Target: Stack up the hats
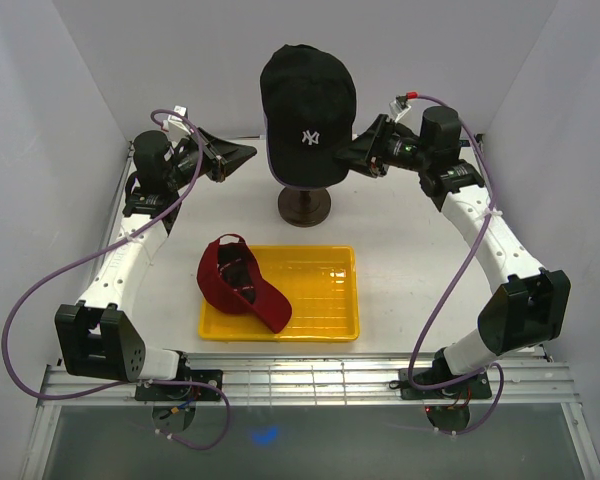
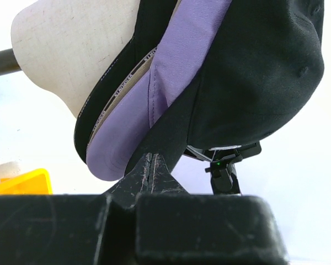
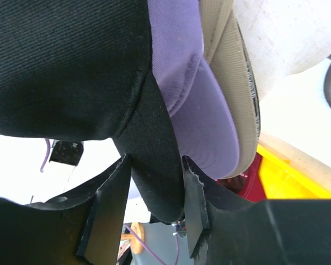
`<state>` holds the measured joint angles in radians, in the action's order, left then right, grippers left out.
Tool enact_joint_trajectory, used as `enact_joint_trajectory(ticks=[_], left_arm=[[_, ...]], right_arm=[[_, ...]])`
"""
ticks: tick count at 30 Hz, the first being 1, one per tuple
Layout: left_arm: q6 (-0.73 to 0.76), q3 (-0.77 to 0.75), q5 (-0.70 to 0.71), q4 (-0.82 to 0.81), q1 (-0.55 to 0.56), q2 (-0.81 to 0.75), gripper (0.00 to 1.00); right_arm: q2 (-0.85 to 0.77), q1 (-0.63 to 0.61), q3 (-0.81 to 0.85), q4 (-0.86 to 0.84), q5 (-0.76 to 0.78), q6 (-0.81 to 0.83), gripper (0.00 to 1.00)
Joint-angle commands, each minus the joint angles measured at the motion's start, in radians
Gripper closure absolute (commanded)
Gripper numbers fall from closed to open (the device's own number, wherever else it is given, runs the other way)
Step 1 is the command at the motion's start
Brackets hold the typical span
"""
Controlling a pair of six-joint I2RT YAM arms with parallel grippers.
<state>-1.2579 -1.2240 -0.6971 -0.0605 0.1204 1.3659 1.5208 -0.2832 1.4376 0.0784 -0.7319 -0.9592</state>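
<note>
black cap (image 1: 305, 110): outermost on the mannequin head (image 2: 71, 49), which stands at the middle of the table's (image 1: 400, 260) far edge. White stitched logo on the front.
under it: lavender cap (image 2: 176, 72), then tan cap (image 3: 234, 99) against the head. Brims nested, edges stepped.
red cap (image 1: 242, 282): the one not stacked. Lies inside-up over the left end of the yellow tray (image 1: 325, 290), mid near edge of the table.
handling: light. Crowns are soft and will buckle; brims are stiff, curved and springy. Take the red one by the brim edge, not the crown. Cloth shouldn't slip much.
right gripper (image 3: 155, 161): partly open across the black brim, a finger on each face.
left gripper (image 2: 151, 160): fully closed, tips at the black brim's left side. Can't tell if any brim is nipped, black on black.
</note>
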Motion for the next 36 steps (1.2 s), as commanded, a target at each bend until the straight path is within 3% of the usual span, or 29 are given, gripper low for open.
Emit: enact_joint_trajectory(ticks=[1,22,36], left_arm=[[0.000,-0.037,-0.012,-0.022,0.001,-0.022,1.00],[-0.003,-0.037,-0.010,-0.024,0.001,-0.019,1.00],[-0.003,-0.035,-0.010,-0.024,0.001,-0.022,1.00]], right_arm=[[0.035,0.004,0.006,0.156,0.111,0.096,0.54],[0.042,-0.024,0.107,0.319,0.219,0.240,0.53],[0.052,-0.048,0.162,0.411,0.295,0.313,0.46]])
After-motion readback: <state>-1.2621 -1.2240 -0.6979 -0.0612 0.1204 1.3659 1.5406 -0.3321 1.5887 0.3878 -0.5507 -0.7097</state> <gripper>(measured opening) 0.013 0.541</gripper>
